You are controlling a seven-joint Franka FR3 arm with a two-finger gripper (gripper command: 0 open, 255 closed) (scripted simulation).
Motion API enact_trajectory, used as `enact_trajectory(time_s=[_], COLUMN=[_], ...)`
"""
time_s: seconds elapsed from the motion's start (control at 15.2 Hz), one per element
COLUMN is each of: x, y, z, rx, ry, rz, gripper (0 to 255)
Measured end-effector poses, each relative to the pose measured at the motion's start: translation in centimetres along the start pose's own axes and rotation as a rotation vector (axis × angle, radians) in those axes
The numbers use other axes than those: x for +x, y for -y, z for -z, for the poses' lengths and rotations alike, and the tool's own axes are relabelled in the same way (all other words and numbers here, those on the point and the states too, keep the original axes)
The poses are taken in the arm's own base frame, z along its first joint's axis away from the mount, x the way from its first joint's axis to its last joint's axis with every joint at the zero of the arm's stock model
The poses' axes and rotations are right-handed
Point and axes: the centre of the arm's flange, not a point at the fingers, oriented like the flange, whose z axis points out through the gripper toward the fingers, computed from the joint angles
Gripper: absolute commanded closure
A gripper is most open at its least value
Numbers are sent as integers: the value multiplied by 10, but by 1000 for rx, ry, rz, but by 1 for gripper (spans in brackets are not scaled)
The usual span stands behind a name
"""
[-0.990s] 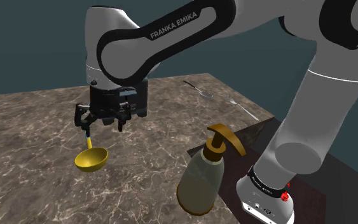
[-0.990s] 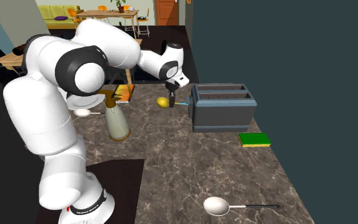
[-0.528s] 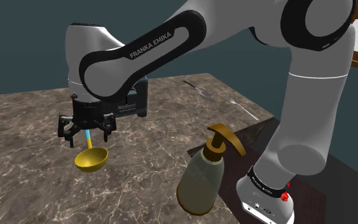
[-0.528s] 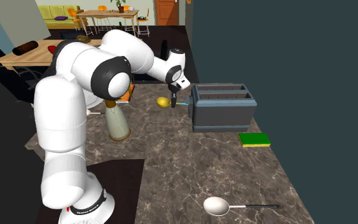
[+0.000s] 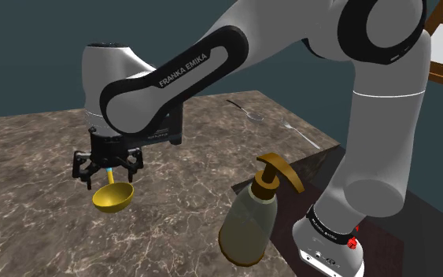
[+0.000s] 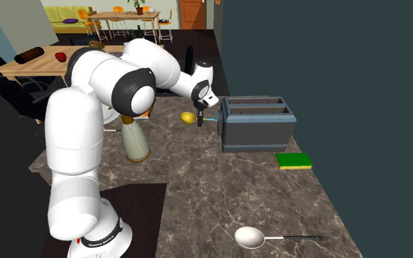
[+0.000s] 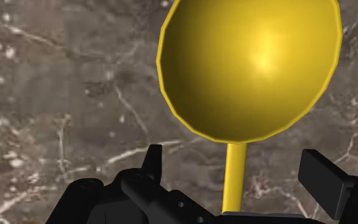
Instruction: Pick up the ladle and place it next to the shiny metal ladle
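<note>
Two jaws spread wide, yellow ladle (image 7: 250, 70), handle between them, apparently untouched.

You see the hand (image 6: 201, 116) low over the marbled surface (image 6: 197, 183), right at the yellow ladle (image 6: 188, 117) and just beside the grey toaster (image 6: 258, 124). A green sponge (image 6: 293, 160) lies near the toaster. The shiny ladle (image 6: 250, 237) rests well apart.

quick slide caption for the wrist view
Open claw astride the handle of the yellow ladle on the brown veined counter, fingers not touching it.
</note>
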Motion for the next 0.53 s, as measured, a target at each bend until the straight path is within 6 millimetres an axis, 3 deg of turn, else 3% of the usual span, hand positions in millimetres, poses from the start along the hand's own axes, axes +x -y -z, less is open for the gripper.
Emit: enact_trajectory(time_s=[0.13, 0.2, 0.53], x=[0, 0, 0], y=[0, 0, 0], z=[0, 0, 0], rx=[0, 0, 0], ry=[0, 0, -1], rz=[0, 0, 0], gripper=[0, 255, 255])
